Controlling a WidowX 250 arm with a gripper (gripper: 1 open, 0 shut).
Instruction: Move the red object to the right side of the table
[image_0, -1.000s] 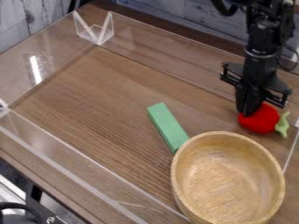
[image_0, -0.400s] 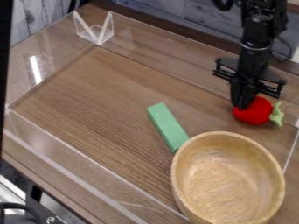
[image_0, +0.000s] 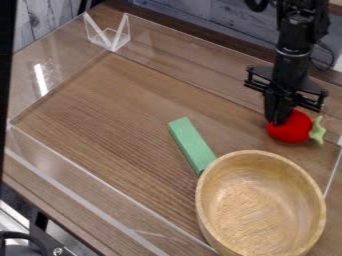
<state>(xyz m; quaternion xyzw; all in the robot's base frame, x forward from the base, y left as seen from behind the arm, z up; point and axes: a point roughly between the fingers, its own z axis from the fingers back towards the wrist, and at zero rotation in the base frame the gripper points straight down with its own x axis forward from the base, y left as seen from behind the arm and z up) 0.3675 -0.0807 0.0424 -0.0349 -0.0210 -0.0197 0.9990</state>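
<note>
The red object, a small rounded red toy fruit with a green leafy cap on its right, lies near the right edge of the table. My black gripper comes straight down from above and its fingertips meet the fruit's upper left side. The jaws look shut. Whether they pinch the fruit or only rest on it I cannot tell, since the tips hide the contact.
A green rectangular block lies at mid-table, slanted. A round wooden bowl fills the front right corner, just below the fruit. Low clear acrylic walls edge the tabletop, with a clear bracket at the back left.
Between the oldest frame and now the gripper and the red fruit shifted slightly up and left toward the back of the table. Since the middle frame nothing has moved.
</note>
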